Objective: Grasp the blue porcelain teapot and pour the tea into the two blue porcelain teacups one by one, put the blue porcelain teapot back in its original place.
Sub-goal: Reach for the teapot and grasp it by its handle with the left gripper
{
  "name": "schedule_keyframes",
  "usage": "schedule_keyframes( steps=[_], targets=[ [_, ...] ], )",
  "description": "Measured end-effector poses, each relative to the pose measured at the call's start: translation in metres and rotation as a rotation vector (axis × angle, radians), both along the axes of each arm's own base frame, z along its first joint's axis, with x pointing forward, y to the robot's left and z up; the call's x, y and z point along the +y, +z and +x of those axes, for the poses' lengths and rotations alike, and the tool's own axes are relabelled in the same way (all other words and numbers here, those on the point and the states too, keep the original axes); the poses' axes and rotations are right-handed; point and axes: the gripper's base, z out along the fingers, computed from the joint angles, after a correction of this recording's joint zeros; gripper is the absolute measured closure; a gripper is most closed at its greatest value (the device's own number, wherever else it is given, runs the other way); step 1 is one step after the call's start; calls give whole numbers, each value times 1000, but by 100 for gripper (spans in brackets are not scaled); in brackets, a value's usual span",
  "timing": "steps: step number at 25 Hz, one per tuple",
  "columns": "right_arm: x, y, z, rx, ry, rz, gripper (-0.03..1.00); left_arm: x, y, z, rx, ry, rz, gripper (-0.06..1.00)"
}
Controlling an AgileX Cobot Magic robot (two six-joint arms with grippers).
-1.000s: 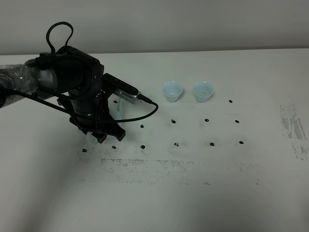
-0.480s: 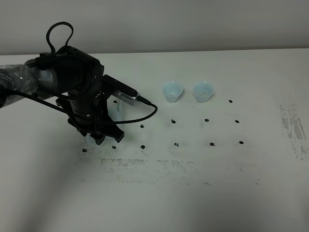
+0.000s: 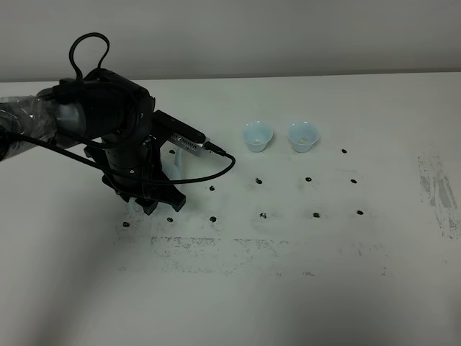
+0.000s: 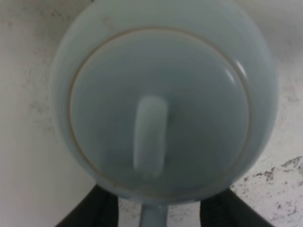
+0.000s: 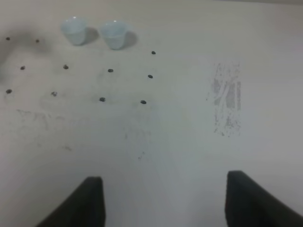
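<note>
At far left of the worktop (image 3: 302, 288), under the left arm: teapot (image 4: 161, 94), upright, almost wholly hidden in the high view, filling the left wrist view from above. Left claw (image 4: 158, 203) part-open astride the loop handle (image 4: 152, 218), fingers (image 4: 97, 212) on either side with worktop showing in the gaps, so not yet clamped. Looks glossy, hence likely slippery; rigid, breakable, probably heavy for its size if full. Best taken by the handle, squarely and firmly, to prevent any swing spout-down. Lid (image 4: 199, 142) possibly loose, so worth tilting gently. Further right, well apart from the teapot: left cup (image 3: 257, 135) and right cup (image 3: 303, 135), side by side, upright, apparently light and easy to knock over. Rightmost, out of the high view: right claw (image 5: 164, 177), spread wide, holding nothing, hanging above the worktop.
</note>
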Motion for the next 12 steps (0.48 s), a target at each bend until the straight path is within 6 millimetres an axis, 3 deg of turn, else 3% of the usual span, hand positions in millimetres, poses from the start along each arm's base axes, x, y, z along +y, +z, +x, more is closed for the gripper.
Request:
schedule_keyframes(
  steps=[12],
  targets=[
    [0, 0, 0, 0, 0, 0, 40, 0, 0, 0, -1, 0, -1, 53]
  ],
)
